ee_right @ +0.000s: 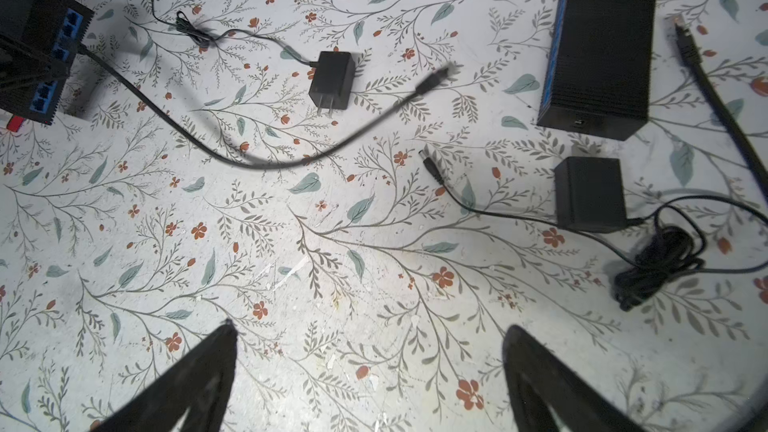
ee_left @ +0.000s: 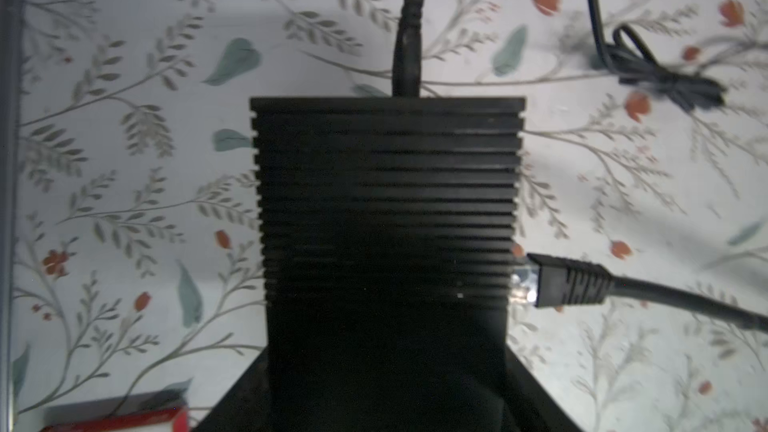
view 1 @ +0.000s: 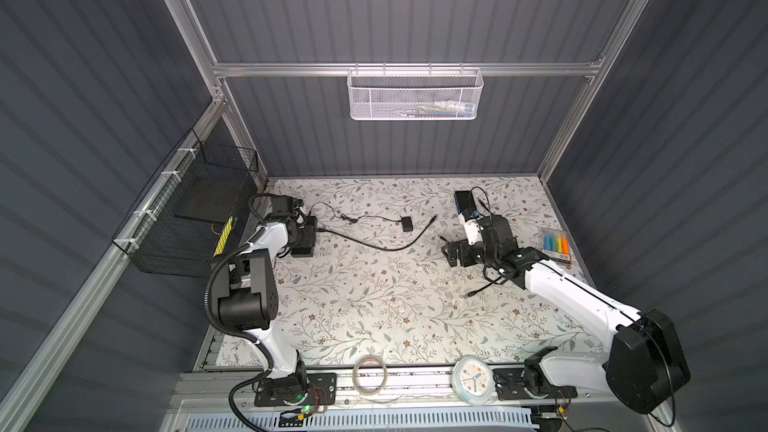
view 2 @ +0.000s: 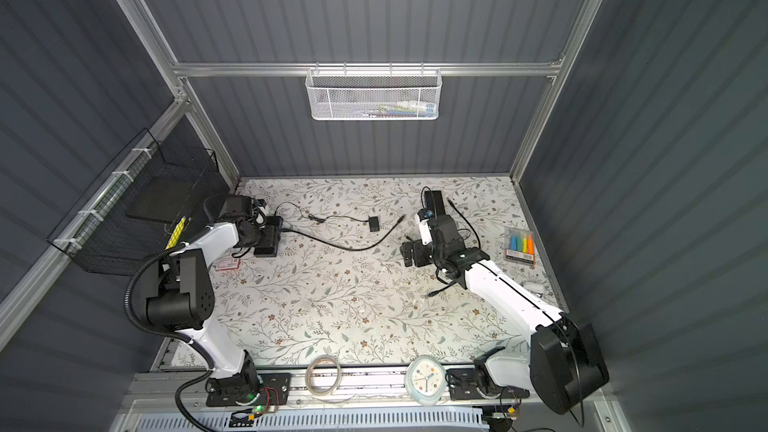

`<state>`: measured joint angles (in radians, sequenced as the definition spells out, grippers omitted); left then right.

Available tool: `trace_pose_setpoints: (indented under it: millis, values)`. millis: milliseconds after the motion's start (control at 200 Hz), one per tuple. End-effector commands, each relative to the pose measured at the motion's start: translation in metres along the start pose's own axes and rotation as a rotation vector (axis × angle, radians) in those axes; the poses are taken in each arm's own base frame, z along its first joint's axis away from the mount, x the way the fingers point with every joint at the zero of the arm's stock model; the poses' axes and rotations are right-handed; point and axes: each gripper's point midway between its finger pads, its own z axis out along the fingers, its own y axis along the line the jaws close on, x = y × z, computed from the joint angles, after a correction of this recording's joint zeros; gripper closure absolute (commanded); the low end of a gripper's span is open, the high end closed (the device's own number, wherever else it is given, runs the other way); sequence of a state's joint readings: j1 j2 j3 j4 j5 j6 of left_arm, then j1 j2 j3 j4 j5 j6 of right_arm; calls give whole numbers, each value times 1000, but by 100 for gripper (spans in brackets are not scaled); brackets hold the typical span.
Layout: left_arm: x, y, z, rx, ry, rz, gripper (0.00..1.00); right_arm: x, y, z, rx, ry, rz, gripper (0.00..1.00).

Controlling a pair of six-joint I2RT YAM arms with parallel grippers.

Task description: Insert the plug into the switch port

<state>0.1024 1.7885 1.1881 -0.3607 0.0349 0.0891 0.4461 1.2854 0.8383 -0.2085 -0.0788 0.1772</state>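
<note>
The right gripper (ee_right: 370, 328) hung with jaws spread wide and empty over the floral surface (view 1: 374, 305), well right of the black ribbed network switch (ee_left: 386, 201). The left gripper (view 1: 302, 235) was clamped on that switch, and the black cable's clear-tipped plug (ee_left: 552, 280) touched the switch's blue port side.

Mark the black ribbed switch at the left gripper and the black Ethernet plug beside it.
black ribbed switch (ee_left: 386, 201): left wrist view, ribbed top face.
black Ethernet plug (ee_left: 573, 282): left wrist view, moulded boot.
</note>
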Motion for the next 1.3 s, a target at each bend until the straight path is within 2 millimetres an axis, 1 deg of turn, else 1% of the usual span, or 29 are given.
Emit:
trace_pose_setpoints:
  millis: [0,60,205,255,345,420,450,460,470,540,620,715,745,755,775,850,931,961,1006,1066,1121,1156,1191,1211,1261,1296]
  values:
    - [-18,11,2,-28,-54,-124,60,-10,4,-5,1,-14,0,1]
    - [-19,18,8,-57,-49,-162,59,-11,5,-4,-1,-13,-3,1]
    - [-15,25,32,-86,3,-229,57,-13,7,-2,-4,-4,-12,1]
    - [-15,31,37,-116,8,-248,56,-13,8,-2,-5,1,-14,1]
    - [-19,42,46,-137,2,-300,52,-14,11,-4,-13,2,-20,1]
    - [-24,45,55,-145,16,-319,47,-13,12,-3,-19,11,-26,1]
    - [-20,47,59,-156,31,-331,46,-12,12,-2,-20,16,-26,1]
    - [-31,49,56,-159,5,-333,45,-12,12,-2,-20,17,-26,1]
    - [-34,50,56,-162,0,-335,45,-12,13,-2,-21,18,-27,1]
    - [-38,55,58,-187,-9,-347,41,-10,14,-2,-21,21,-32,1]
    - [-43,57,55,-202,-32,-345,37,-6,15,0,-25,38,-38,1]
    - [-52,56,44,-201,-83,-327,29,-2,13,3,-18,47,-42,1]
    - [-60,55,37,-202,-111,-313,27,-1,12,3,-14,47,-43,1]
    - [-50,54,40,-206,-92,-306,26,-1,12,3,-14,46,-44,1]
    - [-48,53,38,-211,-92,-296,24,-1,12,3,-14,46,-44,1]
    - [-54,49,25,-219,-127,-261,18,0,12,5,-17,43,-45,1]
    - [-61,40,11,-213,-173,-217,15,-1,8,8,8,42,-36,1]
    - [-65,35,4,-209,-201,-196,12,-1,8,10,5,48,-44,1]
    - [-69,29,-5,-220,-237,-171,11,0,5,14,20,56,-39,1]
    - [-77,16,-19,-237,-286,-121,8,0,2,17,32,76,-30,1]
    - [-83,2,-33,-276,-334,-59,8,-1,2,20,18,86,-16,1]
    - [-88,-12,-42,-296,-371,-2,7,-1,1,22,10,90,-1,1]
    - [-94,-27,-55,-311,-426,49,7,-2,0,24,-3,94,20,1]
    - [-94,-37,-60,-316,-450,80,7,-4,0,24,-11,94,37,1]
    - [-99,-53,-76,-322,-519,130,7,-7,3,26,-57,99,68,1]
    - [-101,-63,-86,-299,-567,137,5,-9,-1,26,-52,100,93,1]
